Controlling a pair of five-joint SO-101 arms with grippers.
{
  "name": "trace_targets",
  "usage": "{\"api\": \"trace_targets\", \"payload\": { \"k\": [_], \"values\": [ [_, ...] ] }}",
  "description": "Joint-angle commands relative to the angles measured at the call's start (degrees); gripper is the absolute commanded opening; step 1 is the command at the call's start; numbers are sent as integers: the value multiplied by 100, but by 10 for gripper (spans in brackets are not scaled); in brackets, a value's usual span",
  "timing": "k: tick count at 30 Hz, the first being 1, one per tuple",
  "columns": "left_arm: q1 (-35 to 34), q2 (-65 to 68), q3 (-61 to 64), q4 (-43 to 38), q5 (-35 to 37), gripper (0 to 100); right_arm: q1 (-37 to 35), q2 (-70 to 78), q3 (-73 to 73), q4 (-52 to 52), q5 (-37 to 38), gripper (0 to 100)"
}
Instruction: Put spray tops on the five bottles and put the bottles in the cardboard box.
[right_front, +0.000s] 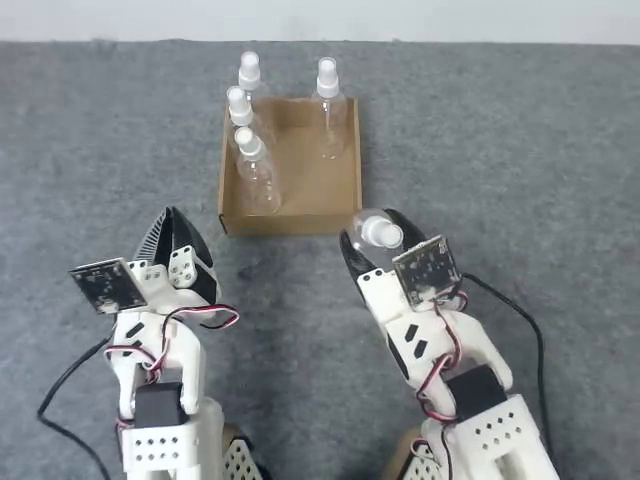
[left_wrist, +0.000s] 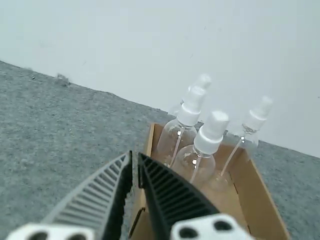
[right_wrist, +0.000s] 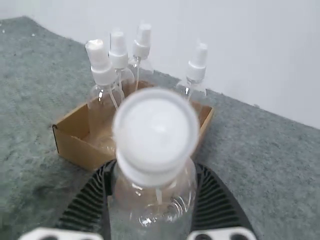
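Four bottles (right_front: 256, 168) already stand upright inside the cardboard box (right_front: 300, 222), each fitted with a white sprayer. Three are bunched along one side wall and one stands alone toward the far corner of the opposite side.

Only the fifth bottle (right_front: 366, 222) is outside the box. It also wears a spray top (right_wrist: 155, 130), so the capping part of the job looks finished. What is left, as I judge it, is to carry this last bottle over the box wall and set it down with the others.

The right pincer (right_front: 374, 246) is clenched around that bottle's clear body, one ribbed finger on each side, cap uppermost. It is just outside the box's near corner on the right arm's side. The bottle is lifted off the grey counter.

The left pincer (left_wrist: 134, 159) is drawn closed on nothing, its fingers nearly meeting. It sits over the counter just short of the box's other near corner, pointing toward the box.

Free floor shows in the middle and near part of the box, between the group of three and the lone bottle.
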Motion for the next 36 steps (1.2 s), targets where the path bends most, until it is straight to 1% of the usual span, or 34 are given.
{"api": "trace_targets", "payload": {
  "k": [1, 4, 7, 11, 15, 20, 28, 36],
  "values": [
    [-44, -79, -66, 26, -53, 11, 66, -101, -686, 347, 79, 7],
    [-44, -70, -66, 26, -53, 11, 66, -101, -967, 611, 79, 6],
    [-44, -70, -66, 26, -53, 11, 66, -92, -1433, 1103, 88, 6],
    [-44, -70, -66, 26, -53, 11, 48, -84, -2084, 1754, 422, 6],
    [-44, -70, -66, 26, -53, 11, 48, -75, -2514, 2097, 484, 6],
    [-35, -70, -66, 26, -53, 11, 48, 180, -2840, 2369, 642, 6],
    [-35, -70, -66, 26, -53, 11, 40, 1543, -3692, 2457, 633, 6],
    [-35, -70, -66, 26, -53, 12, 31, 2554, -4255, 2404, 615, 6]
  ]
}}
